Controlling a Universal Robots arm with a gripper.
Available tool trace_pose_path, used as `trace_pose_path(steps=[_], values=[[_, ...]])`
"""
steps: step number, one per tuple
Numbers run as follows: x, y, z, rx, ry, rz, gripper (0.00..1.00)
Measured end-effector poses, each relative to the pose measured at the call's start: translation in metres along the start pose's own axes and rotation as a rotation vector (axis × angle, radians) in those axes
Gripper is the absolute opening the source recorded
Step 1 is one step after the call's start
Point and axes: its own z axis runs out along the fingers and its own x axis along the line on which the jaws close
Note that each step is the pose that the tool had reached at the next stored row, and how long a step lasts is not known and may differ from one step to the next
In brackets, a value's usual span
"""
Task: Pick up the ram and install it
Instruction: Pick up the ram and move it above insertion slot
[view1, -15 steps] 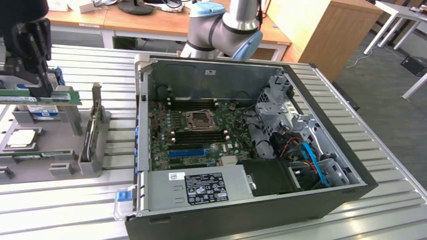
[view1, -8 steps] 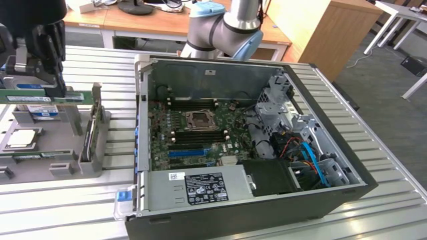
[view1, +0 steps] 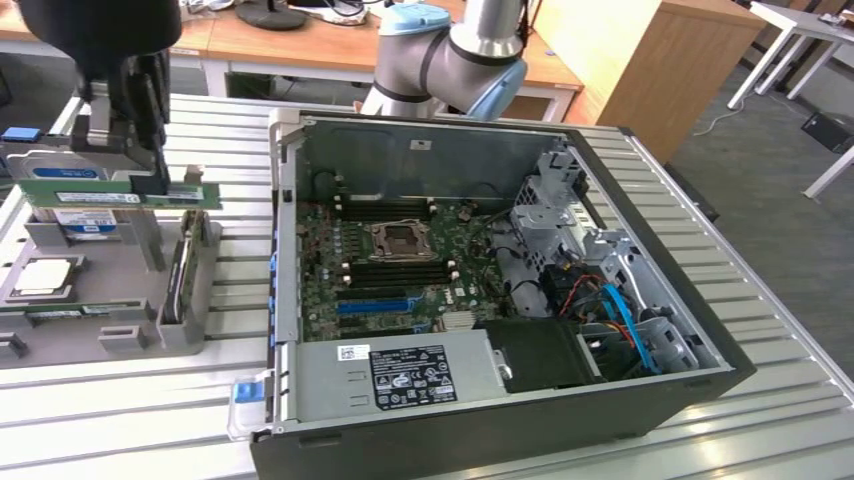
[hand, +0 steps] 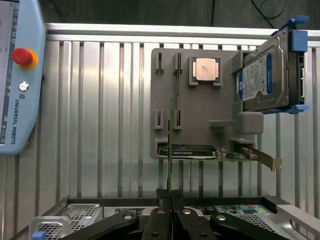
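**Clerk:** Item one, the hand?

**Keeper:** Hand (view1: 150, 182), upper left of the exterior view. Its jaws are drawn narrow and clamped on the ram (view1: 184, 196).

**Clerk:** The ram's position?

**Keeper:** Green stick, lying level, gripped partway along its length with one end jutting towards the computer case (view1: 667, 330). In the wrist view it runs edge-on, straight out from the fingertips (hand: 159, 196). It sits over the grey parts holder (view1: 94, 335); whether it touches a slot there cannot be told.

**Clerk:** Other stock on the holder?

**Keeper:** Processor chip (view1: 40, 278); hard drive (view1: 70, 218), blue label.

**Clerk:** The case?

**Keeper:** Open on the slatted desk (view1: 147, 410), at frame centre, with the motherboard (view1: 387, 275) exposed.
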Motion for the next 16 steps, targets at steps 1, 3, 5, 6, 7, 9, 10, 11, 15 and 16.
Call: trace_pose_path(steps=[1,3,5,6,7,9,10,11,15,16], values=[[0.0,-0.0038,-0.0001,0.0,-0.0005,0.0,0.12],[0.0,-0.0109,-0.0004,0.0,-0.0016,0.0,0.12],[0.0,-0.0185,-0.0008,-0.0001,-0.0028,-0.001,0.12],[0.0,-0.0222,-0.001,-0.0001,-0.0033,-0.001,0.12],[0.0,-0.0259,-0.0011,0.0,-0.004,-0.001,0.12],[-0.001,-0.0337,-0.0014,0.0,-0.0051,-0.002,0.12],[-0.001,-0.0375,-0.0016,-0.0001,-0.0056,-0.002,0.12],[-0.001,-0.0414,-0.0018,-0.0001,-0.0062,-0.003,0.12],[-0.001,-0.0572,-0.0024,-0.0002,-0.0088,-0.004,0.12],[-0.001,-0.0617,-0.0026,-0.0002,-0.0097,-0.004,0.12]])
